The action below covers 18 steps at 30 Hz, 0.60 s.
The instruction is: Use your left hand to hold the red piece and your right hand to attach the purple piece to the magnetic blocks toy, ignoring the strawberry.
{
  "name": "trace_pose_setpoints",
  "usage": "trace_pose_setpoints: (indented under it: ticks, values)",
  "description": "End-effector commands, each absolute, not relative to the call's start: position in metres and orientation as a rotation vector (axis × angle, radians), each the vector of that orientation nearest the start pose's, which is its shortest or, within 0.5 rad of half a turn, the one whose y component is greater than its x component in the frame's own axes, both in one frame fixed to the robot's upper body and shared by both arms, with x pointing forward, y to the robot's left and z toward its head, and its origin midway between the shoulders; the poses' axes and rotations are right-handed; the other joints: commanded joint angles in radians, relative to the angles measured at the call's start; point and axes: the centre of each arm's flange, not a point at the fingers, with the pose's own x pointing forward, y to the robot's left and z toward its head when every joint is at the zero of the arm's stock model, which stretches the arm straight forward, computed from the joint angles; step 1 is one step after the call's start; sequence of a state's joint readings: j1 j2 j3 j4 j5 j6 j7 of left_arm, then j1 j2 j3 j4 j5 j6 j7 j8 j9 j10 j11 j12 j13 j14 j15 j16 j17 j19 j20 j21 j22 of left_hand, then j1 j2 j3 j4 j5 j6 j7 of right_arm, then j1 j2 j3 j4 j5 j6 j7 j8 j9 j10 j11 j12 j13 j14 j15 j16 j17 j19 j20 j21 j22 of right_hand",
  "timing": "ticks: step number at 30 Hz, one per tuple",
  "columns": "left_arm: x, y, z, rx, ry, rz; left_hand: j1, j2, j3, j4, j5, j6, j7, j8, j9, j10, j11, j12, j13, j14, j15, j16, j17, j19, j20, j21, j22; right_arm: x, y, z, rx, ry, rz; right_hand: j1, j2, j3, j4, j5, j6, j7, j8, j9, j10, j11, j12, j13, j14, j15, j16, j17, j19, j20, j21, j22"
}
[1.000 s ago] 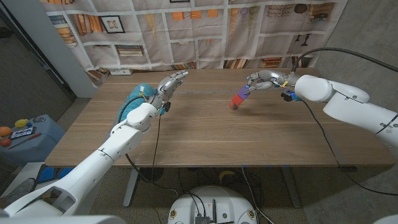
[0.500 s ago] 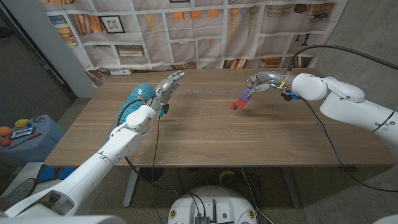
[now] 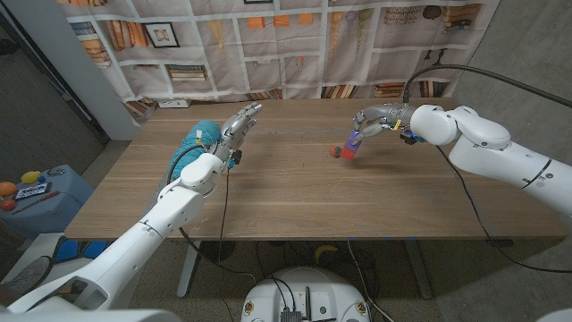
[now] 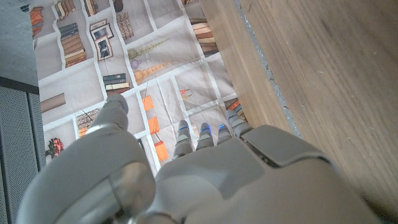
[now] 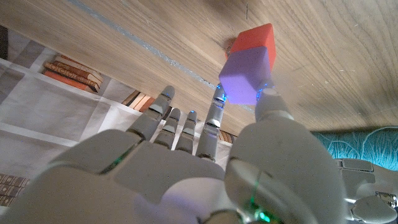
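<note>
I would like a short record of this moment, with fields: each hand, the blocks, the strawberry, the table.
left hand: raised over the table's far left part, fingers apart, holding nothing
right hand: pinches the purple piece
purple piece: joined to the red piece
red piece: low end above the table, beside the strawberry
strawberry: contact with the blocks cannot be told
table: wooden

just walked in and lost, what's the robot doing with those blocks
The right hand pinches a purple block that is already stuck to a red block, holding the pair at the far right of the wooden table. The left hand hovers open over the far left of the table, holding nothing.
</note>
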<state>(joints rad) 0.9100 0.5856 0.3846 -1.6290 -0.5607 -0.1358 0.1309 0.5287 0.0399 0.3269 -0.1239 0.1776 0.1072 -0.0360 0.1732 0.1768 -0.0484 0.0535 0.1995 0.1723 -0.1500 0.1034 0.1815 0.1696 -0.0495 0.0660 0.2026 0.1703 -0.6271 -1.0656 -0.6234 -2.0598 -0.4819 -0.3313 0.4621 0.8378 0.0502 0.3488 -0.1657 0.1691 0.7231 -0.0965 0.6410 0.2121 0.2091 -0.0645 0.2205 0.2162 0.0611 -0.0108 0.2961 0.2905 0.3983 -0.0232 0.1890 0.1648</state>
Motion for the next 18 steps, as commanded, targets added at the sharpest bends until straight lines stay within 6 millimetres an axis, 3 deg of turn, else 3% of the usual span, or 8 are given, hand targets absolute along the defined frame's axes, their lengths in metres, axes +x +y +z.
trace_pose_setpoints:
  ticks: [1,18]
  values:
    - [0.611,0.246,0.003,0.041,-0.625,-0.213,-0.012,0.005,0.003,0.006,-0.002,0.007,-0.006,0.005,0.001,0.002,-0.006,0.001,0.003,-0.001,-0.01,0.003,0.002,0.005,-0.003,-0.001,0.005,0.551,-0.223,0.083,-1.809,-0.369,0.173,0.051,0.041,-0.003,0.001,0.007,0.134,-0.125,0.023,0.025,0.004,-0.002,-0.001,0.002,0.007,-0.002,0.005,0.003,0.009,0.0,0.004,0.003]
    - [0.611,0.248,-0.005,0.024,-0.613,-0.207,-0.025,0.017,0.003,0.007,-0.003,0.007,-0.001,0.007,0.001,0.008,-0.008,0.001,0.003,0.004,-0.009,0.002,0.002,0.005,-0.002,-0.003,0.005,0.556,-0.212,0.076,-1.916,-0.318,0.175,0.052,0.036,-0.007,0.001,0.008,0.124,-0.125,0.021,0.028,-0.001,-0.001,-0.004,0.002,0.007,-0.001,0.005,0.004,0.013,0.001,0.004,0.003]
